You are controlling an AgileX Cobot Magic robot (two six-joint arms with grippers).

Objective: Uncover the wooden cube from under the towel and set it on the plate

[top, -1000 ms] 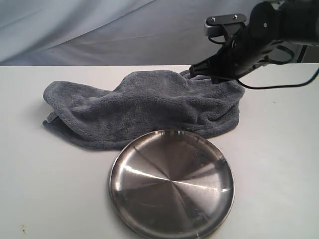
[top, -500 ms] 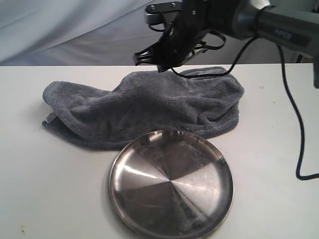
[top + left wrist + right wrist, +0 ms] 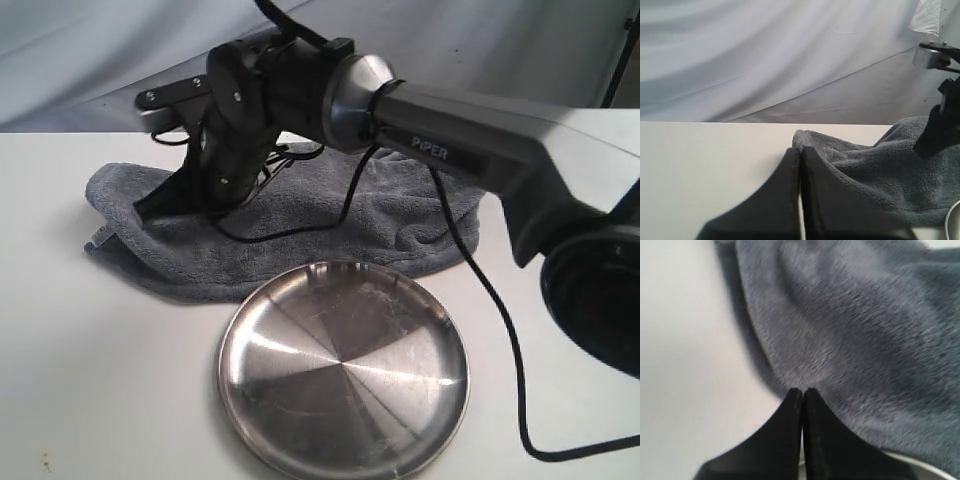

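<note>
The dark grey-blue towel [image 3: 400,215] lies rumpled on the white table behind the shiny steel plate [image 3: 345,370]. No wooden cube shows in any view. My right arm reaches across to the towel's left end. Its gripper [image 3: 155,203] is shut and empty, low over the cloth. In the right wrist view the shut gripper [image 3: 802,391] points at the towel [image 3: 855,330] near its edge. My left gripper [image 3: 801,150] is also shut and empty, held still well away from the towel [image 3: 880,170]. It is outside the exterior view.
A pale grey cloth backdrop [image 3: 100,60] hangs behind the table. The right arm's black cable [image 3: 480,290] trails across the towel and down beside the plate. A sliver of the plate's rim [image 3: 920,462] shows in the right wrist view.
The right arm swept from the towel's right end across its back to the left end and came lower. Towel and plate have not moved.
</note>
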